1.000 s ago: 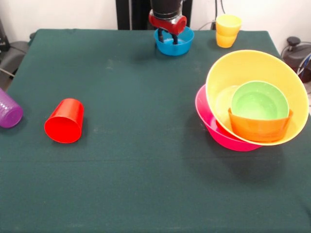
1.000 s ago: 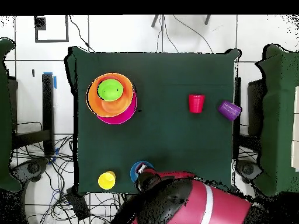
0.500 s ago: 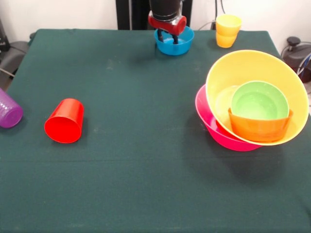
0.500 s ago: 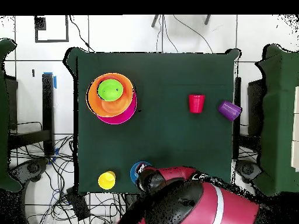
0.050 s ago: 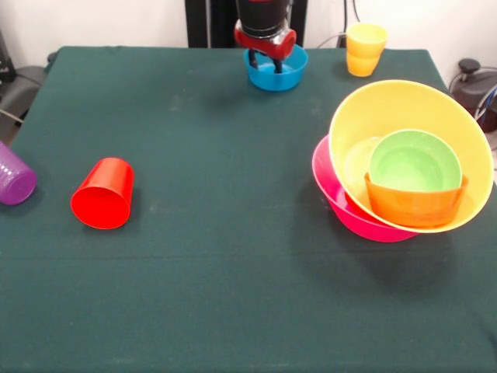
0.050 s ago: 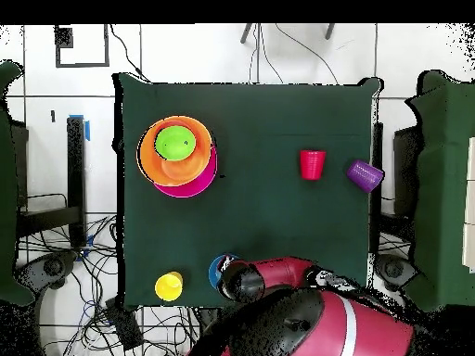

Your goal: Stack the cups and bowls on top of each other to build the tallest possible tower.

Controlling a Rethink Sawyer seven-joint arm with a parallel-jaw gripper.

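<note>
My gripper reaches down into the small blue bowl at the table's far edge, with its fingers inside the bowl and wide open. In the overhead view the gripper covers part of the blue bowl. The tower stands tilted at the right: a pink bowl holds a yellow-orange bowl, a small orange bowl and a small green bowl. A yellow cup sits in an orange cup. On their sides lie a red cup and a purple cup.
The dark green table ends just behind the blue bowl. Cables and dark equipment lie off the table's right corner.
The gripper has shifted slightly down and to the left in the front view, and the blue bowl has shifted with it. The arm covers more of the bowl from overhead.
</note>
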